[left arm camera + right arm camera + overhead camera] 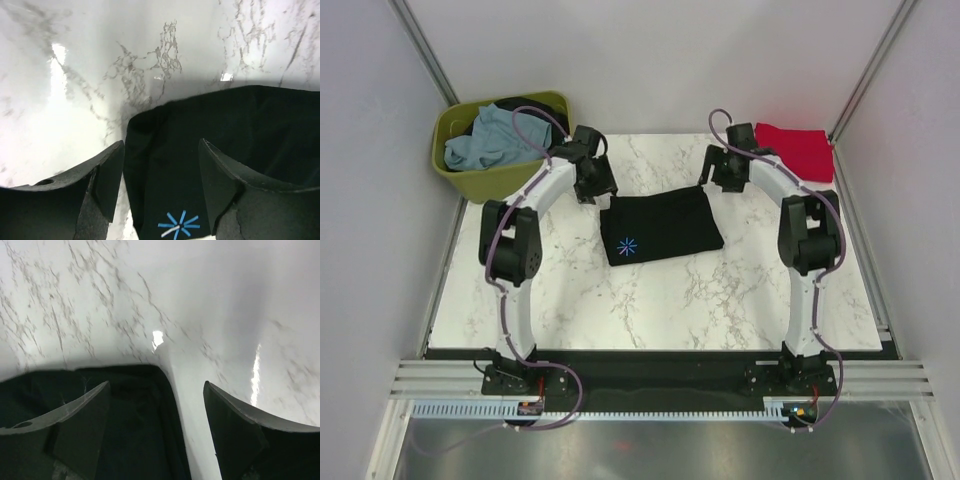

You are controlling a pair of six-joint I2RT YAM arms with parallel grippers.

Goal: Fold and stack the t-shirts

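**Though folded, the black t-shirt [660,228] is in neither grip**

With its jaws spread wide and holding nothing, my left tool [161,150] hangs over the far left corner of that shirt, which lies at the middle of the table [720,300]. My right tool [156,387], just as wide and empty, hangs over the far right corner. A red t-shirt [798,148] lies at the table's far right corner. A blue-grey t-shirt [490,142] sits in the green tub [505,182].
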